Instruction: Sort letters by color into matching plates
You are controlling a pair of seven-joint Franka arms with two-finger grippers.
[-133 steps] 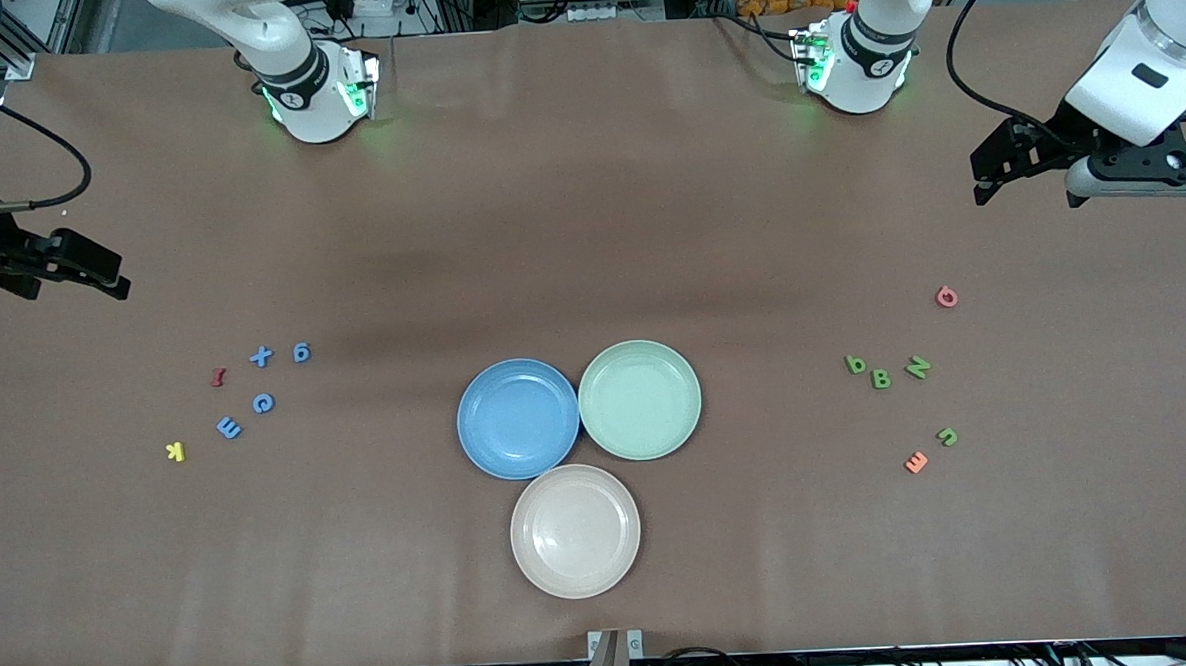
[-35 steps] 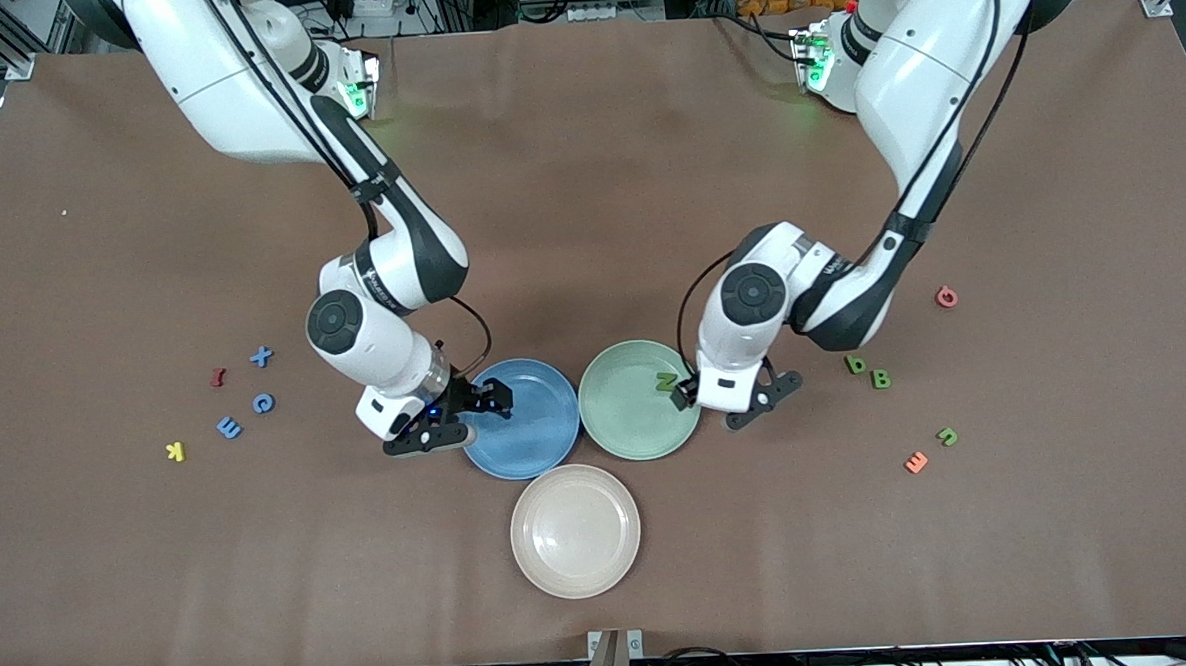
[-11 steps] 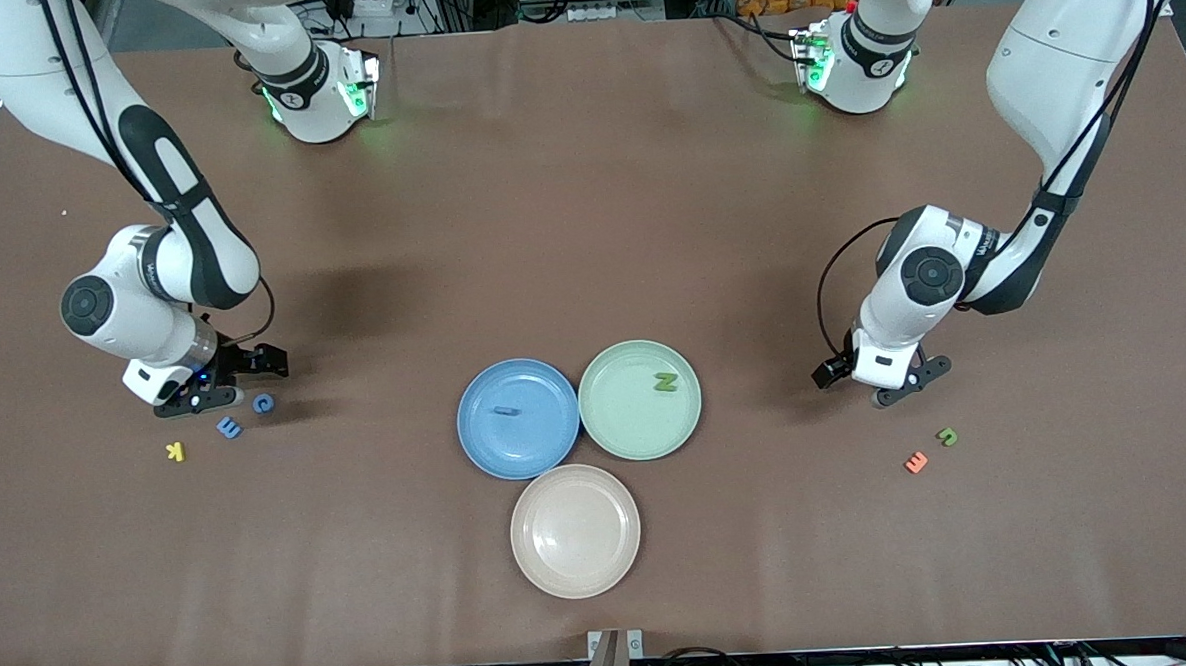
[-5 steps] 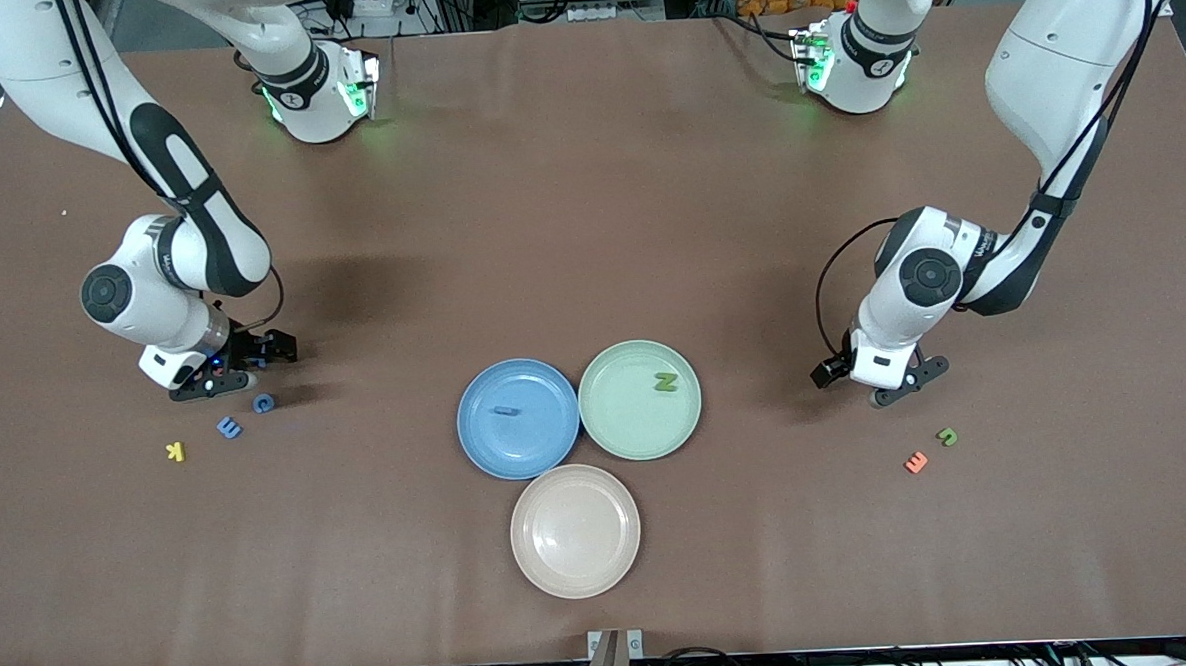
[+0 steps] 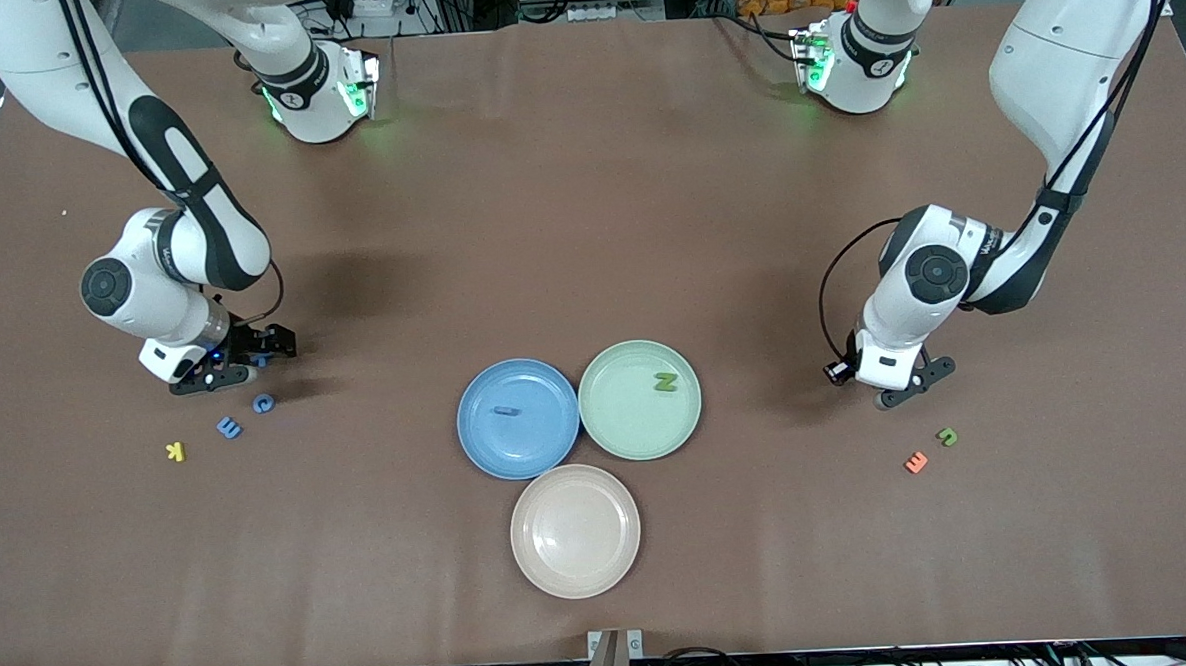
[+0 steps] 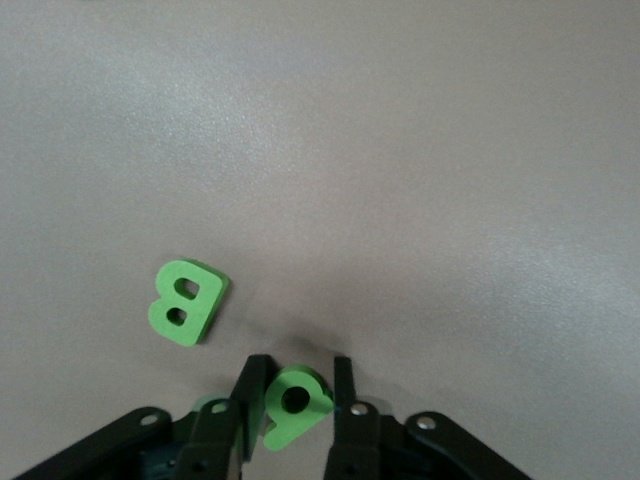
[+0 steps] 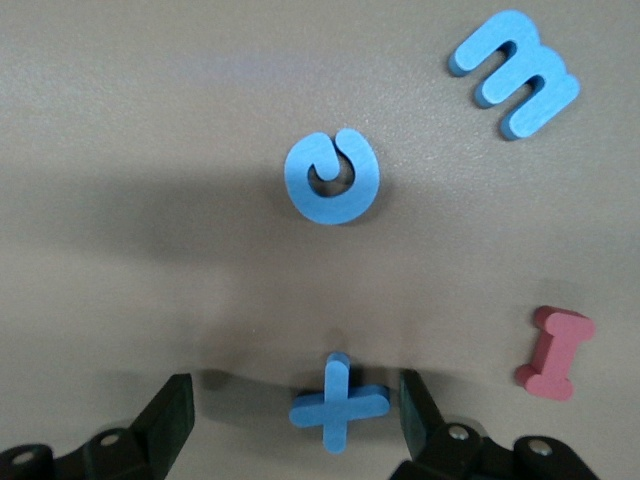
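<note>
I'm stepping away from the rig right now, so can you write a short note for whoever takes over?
Left gripper: shut on a green letter at the table; a green B lies beside it.
Right gripper: open around the blue X, not yet gripped.
Done: one blue letter in the blue plate, green N in the green plate. Beige plate holds nothing.
Left: blue C, blue E, red I, plus yellow, orange and another green letter.

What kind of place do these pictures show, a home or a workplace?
Probably a robotics laboratory, not a home. Two robot arms stand bolted along one edge of a brown covered table, cables and metal framing run along that edge, and only toy letters and three plates, such as the beige plate, lie on it.
</note>
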